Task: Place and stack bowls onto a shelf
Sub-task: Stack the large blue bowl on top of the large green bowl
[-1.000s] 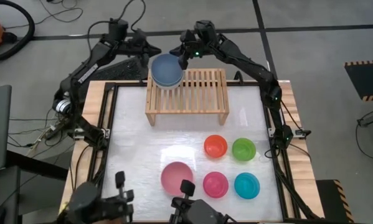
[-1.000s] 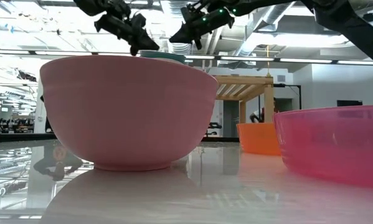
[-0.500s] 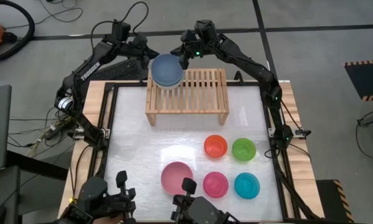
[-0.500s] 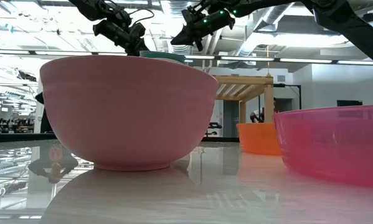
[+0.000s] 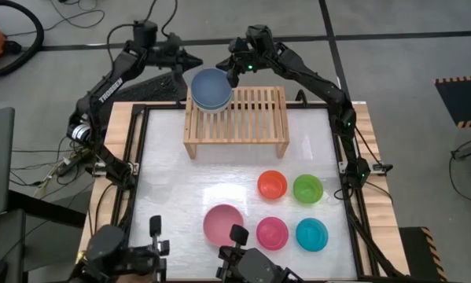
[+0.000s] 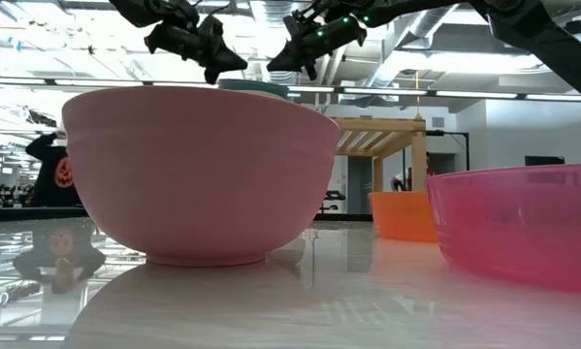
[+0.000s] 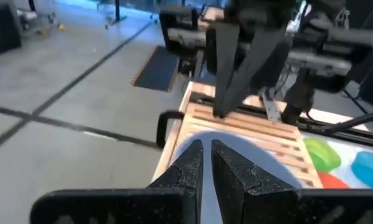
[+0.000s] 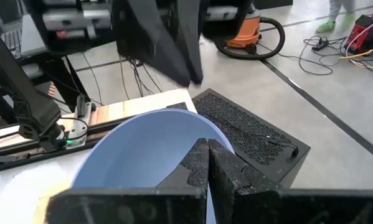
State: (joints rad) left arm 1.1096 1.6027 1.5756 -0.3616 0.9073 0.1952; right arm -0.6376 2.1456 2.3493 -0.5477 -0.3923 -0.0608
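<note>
The slate-blue bowl (image 5: 211, 86) sits on the left end of the shelf (image 5: 237, 121), nested on another bowl whose teal rim (image 6: 254, 86) peeks out in the low view. The right tool (image 5: 233, 76) is at this bowl's right rim; in the right wrist view its two fingers (image 8: 206, 163) lie nearly together, with the bowl's rim (image 8: 150, 143) at them, and it looks shut on nothing, just above that rim. The left tool (image 5: 185, 60) hangs just off the bowl's left, a little behind it and apart from it. In the left wrist view its fingers (image 7: 202, 160) stand narrow, with only a thin gap and nothing between them, and the bowl (image 7: 236, 163) shows pale beyond them.

Well away from both tools, on the near half of the bench (image 5: 172, 181), the remaining bowls stand apart from each other: the pink bowl (image 5: 223, 225) nearest the front edge, the magenta bowl (image 5: 272, 233) just right of it, the cyan bowl (image 5: 311, 234) farther right, and behind those the orange bowl (image 5: 272, 185) and green bowl (image 5: 307, 189).
</note>
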